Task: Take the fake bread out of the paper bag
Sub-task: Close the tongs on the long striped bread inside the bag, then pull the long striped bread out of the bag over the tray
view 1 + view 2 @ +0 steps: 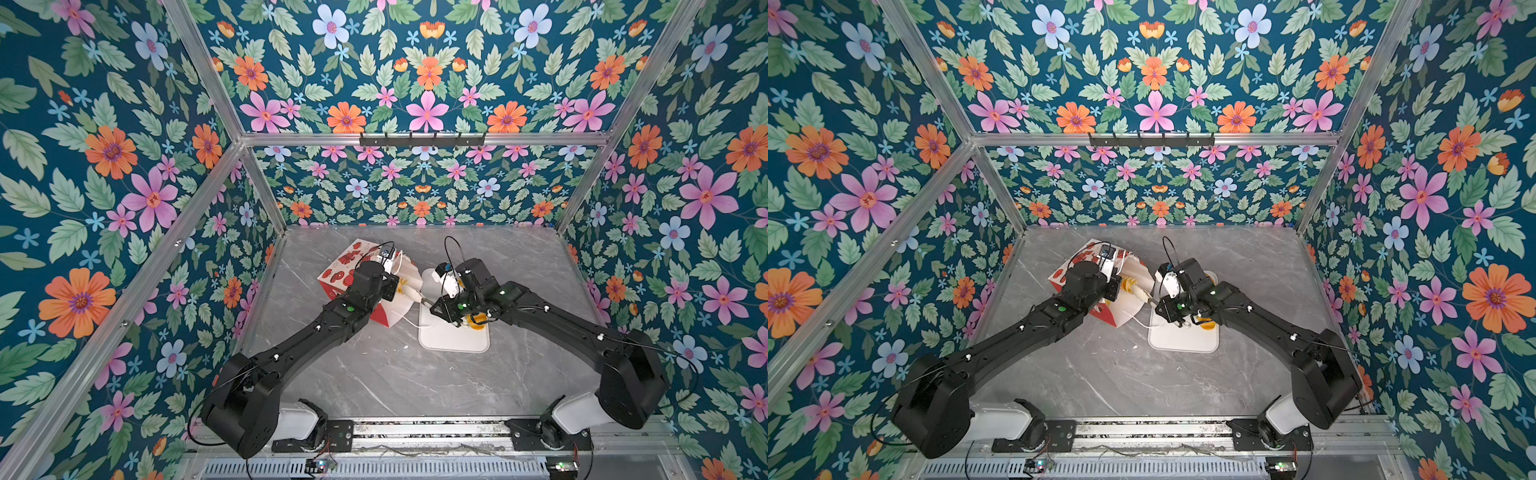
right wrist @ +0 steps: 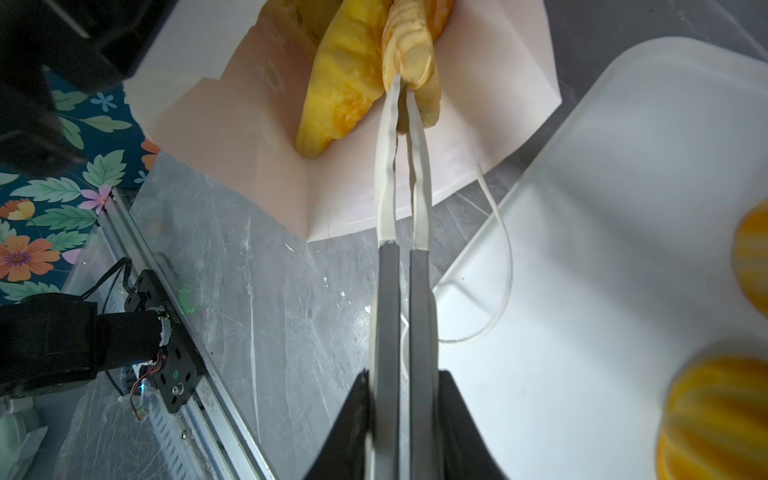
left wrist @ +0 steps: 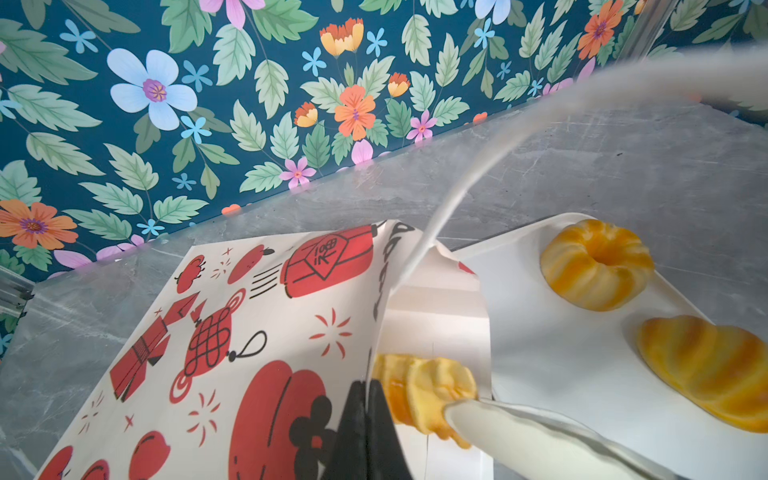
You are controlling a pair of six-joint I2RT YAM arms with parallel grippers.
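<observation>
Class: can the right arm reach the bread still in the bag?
Likely yes: the left gripper holds open the paper bag, and the right gripper pinches a pastry at its mouth.

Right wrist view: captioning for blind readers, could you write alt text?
The right claw, long and white-tipped, pinches a yellow pastry at the open mouth of the paper bag. Beside it, a white tray holds two more pastries.

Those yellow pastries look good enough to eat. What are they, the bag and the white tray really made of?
Pastries: likely soft foam or rubbery plastic, glossy; the orange streaks look painted and too shiny for crust. Bag: thin matte paper, printed red; it holds sharp folds. Tray: probably smooth white plastic, judging by its rounded moulded rim, though coated metal is possible.
</observation>
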